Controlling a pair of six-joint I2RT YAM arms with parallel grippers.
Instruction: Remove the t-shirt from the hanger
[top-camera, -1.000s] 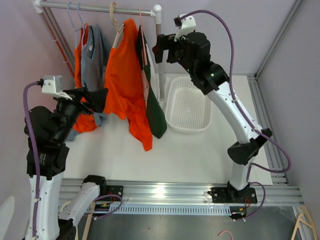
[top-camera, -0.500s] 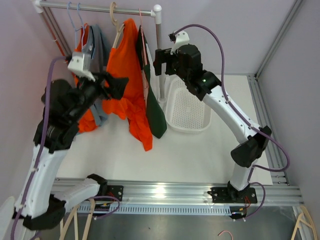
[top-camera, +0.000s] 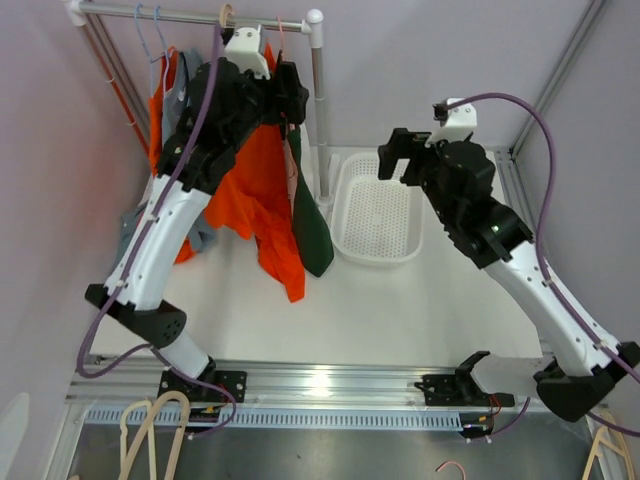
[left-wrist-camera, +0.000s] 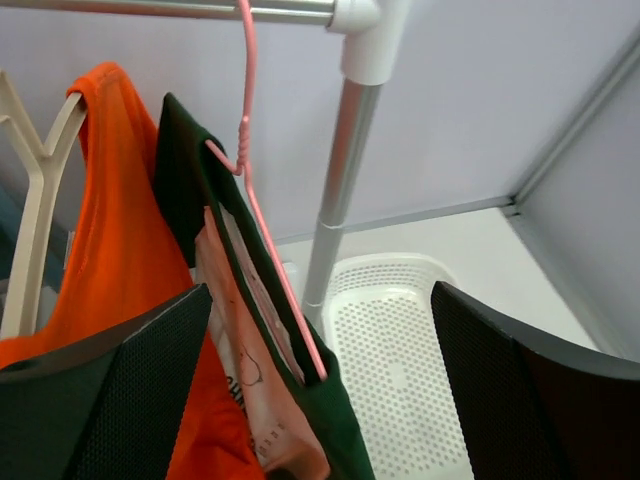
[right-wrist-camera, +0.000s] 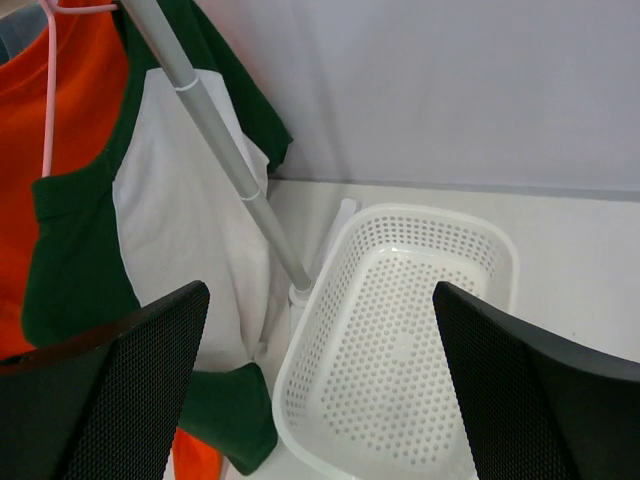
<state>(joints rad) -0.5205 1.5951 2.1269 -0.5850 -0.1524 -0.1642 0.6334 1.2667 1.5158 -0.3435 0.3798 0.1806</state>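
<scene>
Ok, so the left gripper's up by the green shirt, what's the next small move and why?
Probably ease the left gripper forward and close on the green t-shirt at its shoulder, beside the pink hanger. Its fingers are open, holding nothing, with the shirt on the hanger right ahead. The right gripper is open too, facing the white basket.

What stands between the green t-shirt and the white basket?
The rack's upright pole stands between the green t-shirt and the white basket. This shows best in the right wrist view.
</scene>
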